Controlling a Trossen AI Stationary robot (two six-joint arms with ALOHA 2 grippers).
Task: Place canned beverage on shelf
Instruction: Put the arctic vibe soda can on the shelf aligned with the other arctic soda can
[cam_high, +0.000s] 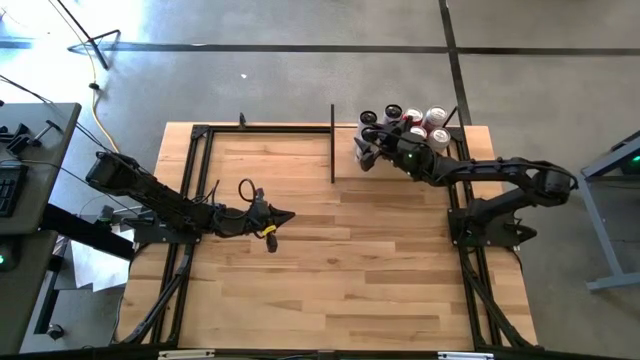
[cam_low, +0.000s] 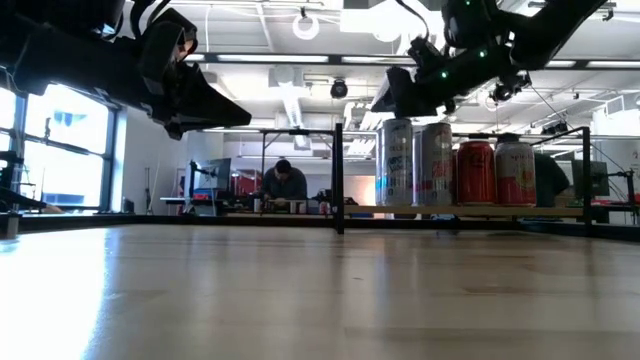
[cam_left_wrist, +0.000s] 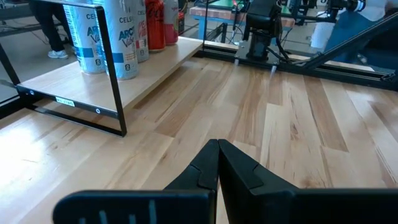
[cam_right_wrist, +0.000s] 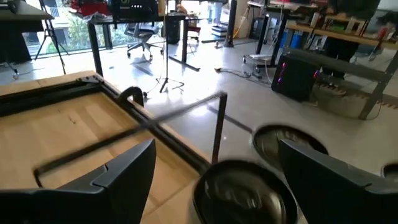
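The right gripper hangs over the left end of the shelf, its fingers spread wide with a can top between them and below, not touching either finger. In the low view this gripper sits just above the two tall pale cans at the left of the row. Those cans stand upright on the shelf, with two red cans upright just to their right; from above, the cluster of cans crowds the far right corner of the table. The shelf lies along the table's far edge, bounded by a thin black upright bar on its left. The left gripper waits over the bare table at left centre, well apart from the shelf, fingers pressed together.
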